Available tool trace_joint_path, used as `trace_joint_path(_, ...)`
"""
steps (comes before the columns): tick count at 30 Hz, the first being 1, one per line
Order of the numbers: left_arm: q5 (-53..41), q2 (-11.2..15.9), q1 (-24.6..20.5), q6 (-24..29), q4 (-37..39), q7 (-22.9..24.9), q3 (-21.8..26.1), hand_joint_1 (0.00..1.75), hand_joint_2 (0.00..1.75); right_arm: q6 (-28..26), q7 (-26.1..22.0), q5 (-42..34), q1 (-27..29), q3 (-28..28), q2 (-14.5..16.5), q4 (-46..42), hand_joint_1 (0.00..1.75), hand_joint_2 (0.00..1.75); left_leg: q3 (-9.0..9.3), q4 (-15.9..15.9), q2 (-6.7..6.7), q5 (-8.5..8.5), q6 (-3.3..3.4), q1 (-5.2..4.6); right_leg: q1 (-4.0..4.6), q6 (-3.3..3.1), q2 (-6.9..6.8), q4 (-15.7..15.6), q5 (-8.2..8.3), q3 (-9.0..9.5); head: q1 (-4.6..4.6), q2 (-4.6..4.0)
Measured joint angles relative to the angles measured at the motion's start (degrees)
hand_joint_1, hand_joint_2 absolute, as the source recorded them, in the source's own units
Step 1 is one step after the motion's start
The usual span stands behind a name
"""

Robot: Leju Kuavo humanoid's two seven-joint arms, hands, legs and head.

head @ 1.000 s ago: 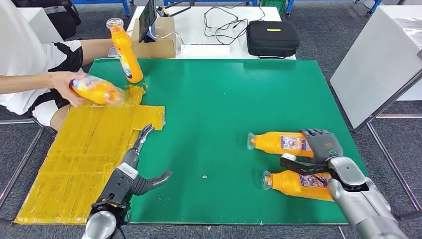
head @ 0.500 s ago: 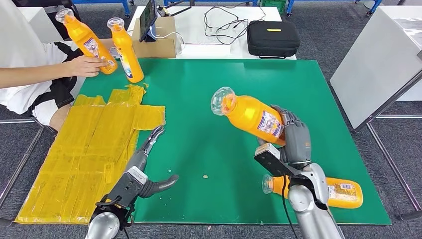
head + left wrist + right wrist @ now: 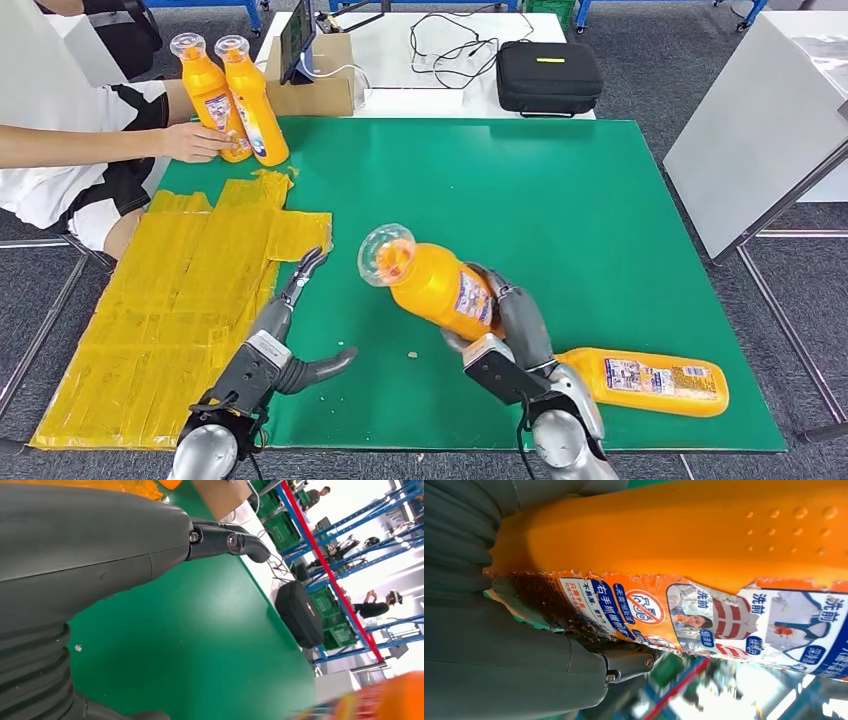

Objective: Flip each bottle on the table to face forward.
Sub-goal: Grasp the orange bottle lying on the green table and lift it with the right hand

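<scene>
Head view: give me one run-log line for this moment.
right hand: holds tilted bottle above green mat | left hand: open, empty | second bottle: lying on mat | person: standing one bottle up beside another

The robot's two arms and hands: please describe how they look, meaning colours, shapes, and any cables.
Both arms are silver metal. The left hand has a dark grey palm, a thick grey thumb and slim darker fingers, with thin black cables at its wrist. The right hand has grey fingers and a black box at its wrist. In the left wrist view, a grey ribbed cover sits at the base of the thumb.
</scene>
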Motion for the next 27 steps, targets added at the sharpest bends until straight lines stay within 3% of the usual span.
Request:
trace_joint_path(7, 2.2, 0.0, -0.2, -1.3, -0.4, 0.1, 0.3, 0.0, 1.75, 1.0, -0.1, 0.2, 0.7, 4.7, 1.8, 4.5, 1.75, 1.75, 0.0, 0.0, -0.01, 0.0, 0.0, 0.02, 0.01, -0.01, 0.0, 0.0, -0.01, -0.01, 0.01, 0.0)
trace_joint_path(12, 6.1, 0.1, -0.1, -5.5, -0.4, -0.4, -0.2, 0.0, 1.75, 1.1, -0.6, -0.6, 0.3, 6.6, 3.0, 7.3, 1.75, 1.75, 0.0, 0.0, -0.01, 0.0, 0.0, 0.0, -0.01, -0.01, 0.0, 0.0, -0.01, 0.0, 0.02, 0.0)
trace_joint_path(21, 12.3, 0.9, 0.0, -12.0, -0.3, -1.0, -3.8, 0.0, 1.75, 0.6, -1.8, -2.9, -1.1, 8.0, 4.1, 9.8, 1.75, 1.75, 0.0, 0.0, -0.01, 0.0, 0.0, -0.01, -0.03, -0.01, 0.0, 0.0, -0.01, 0.0, 0.02, 0.0)
trace_joint_path(27, 14.6, 1.6, -0.1, -13.3, 0.9, -0.5, -5.5, 0.0, 1.75, 0.2, -2.5, -4.1, -1.5, 8.2, 4.3, 10.1, 1.75, 1.75, 0.0, 0.0, -0.01, 0.0, 0.0, 0.0, -0.01, -0.01, 0.0, 0.0, -0.01, -0.01, 0.01, 0.0)
